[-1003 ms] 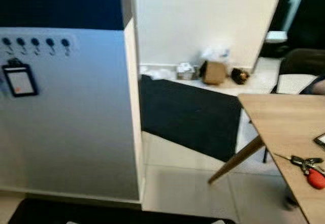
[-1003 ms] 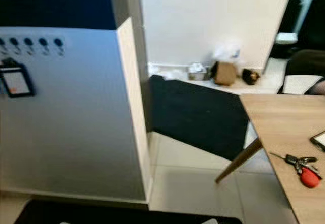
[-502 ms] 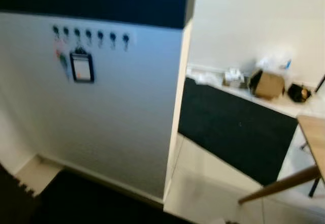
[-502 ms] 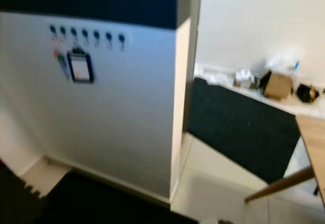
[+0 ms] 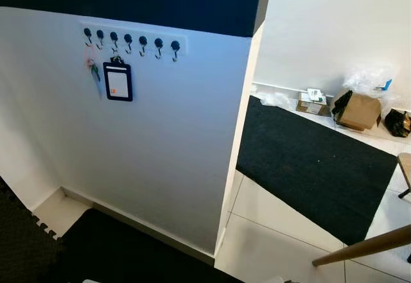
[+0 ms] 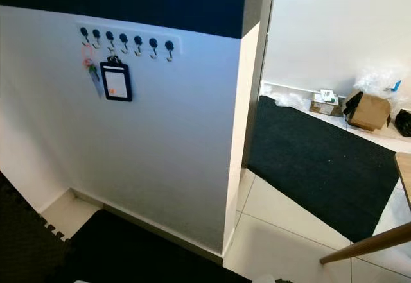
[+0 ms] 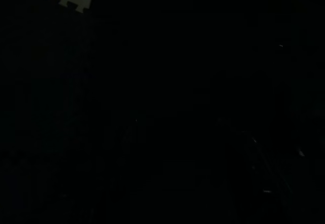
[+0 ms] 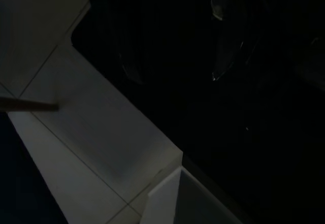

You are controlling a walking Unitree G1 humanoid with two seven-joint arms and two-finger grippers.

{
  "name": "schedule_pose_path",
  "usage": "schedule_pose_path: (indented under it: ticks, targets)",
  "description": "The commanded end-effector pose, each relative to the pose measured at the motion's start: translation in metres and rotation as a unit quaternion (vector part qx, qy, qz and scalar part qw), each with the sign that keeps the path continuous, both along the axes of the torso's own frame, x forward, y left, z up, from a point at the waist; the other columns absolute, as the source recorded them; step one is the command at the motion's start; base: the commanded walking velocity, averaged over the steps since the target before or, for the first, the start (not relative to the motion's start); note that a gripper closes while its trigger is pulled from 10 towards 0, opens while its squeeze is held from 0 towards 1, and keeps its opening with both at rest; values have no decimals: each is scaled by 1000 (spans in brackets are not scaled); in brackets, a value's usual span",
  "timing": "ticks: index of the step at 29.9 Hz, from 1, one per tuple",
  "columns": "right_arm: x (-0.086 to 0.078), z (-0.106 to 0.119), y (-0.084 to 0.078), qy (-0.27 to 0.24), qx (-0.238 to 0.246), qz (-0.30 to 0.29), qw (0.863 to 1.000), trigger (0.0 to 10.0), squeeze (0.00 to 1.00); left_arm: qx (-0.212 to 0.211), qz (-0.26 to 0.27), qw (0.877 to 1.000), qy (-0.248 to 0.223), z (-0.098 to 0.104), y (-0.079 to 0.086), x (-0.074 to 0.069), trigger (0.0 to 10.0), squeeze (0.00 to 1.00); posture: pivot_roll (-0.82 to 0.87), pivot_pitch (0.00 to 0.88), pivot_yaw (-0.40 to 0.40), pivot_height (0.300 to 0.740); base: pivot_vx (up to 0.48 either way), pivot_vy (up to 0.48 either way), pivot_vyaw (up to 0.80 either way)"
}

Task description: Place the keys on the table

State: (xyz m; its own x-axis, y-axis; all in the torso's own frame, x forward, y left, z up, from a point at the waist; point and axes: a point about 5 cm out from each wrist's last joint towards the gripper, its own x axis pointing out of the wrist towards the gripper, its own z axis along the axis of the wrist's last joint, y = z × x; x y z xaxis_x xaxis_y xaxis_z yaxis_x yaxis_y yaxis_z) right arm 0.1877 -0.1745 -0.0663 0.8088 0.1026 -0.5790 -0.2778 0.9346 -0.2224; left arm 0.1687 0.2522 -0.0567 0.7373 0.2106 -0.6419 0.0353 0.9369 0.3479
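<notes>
A bunch of keys point(image 5: 92, 70) with pink and green tags hangs from the left end of a white hook rail point(image 5: 131, 39) on the wall. A black badge holder point(image 5: 118, 81) hangs beside it. At the far right are a corner of the wooden table point(image 5: 405, 163) and its slanted leg point(image 5: 363, 249). Both arms hang idle. The left wrist view is almost black. In the dim right wrist view I make out floor tiles point(image 8: 86, 132) and a white wall corner point(image 8: 167, 193).
The white partition wall point(image 5: 160, 154) ends at a corner, with a black rug point(image 5: 308, 161) on pale tiles beyond it. A cardboard box point(image 5: 358, 110), plastic wrap and small clutter line the far wall. Black foam mats point(image 5: 103, 251) lie at the wall's foot.
The camera has swung left. The table top with the red-tagged keys has slid out of the picture, and the hook rail with its hanging keys and badge now sits in the upper left.
</notes>
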Motion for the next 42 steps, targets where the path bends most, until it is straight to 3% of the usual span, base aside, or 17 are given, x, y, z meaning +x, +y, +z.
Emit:
schedule_pose_path:
  ticks: [1, 13, 42]
  targets:
    - [-6, -4, -2, 14, -2, -6, 1000, 10000, 0, -8, 2, 1000, 4, -3, -1, -5, 10000, 0, 158, 140, 1, 740, 0, 0, 0]
    - [-5, -4, -2, 15, -4, -5, 1000, 10000, 0, -14, 8, 1000, -1, -1, -1, -3, 10000, 0, 157, 135, 0, 740, 0, 0, 0]
    - [-6, -4, -3, 16, -4, -5, 1000, 10000, 0, -17, 7, 1000, -1, -1, -1, -2, 10000, 0, 156, 139, 2, 740, 0, 316, 0]
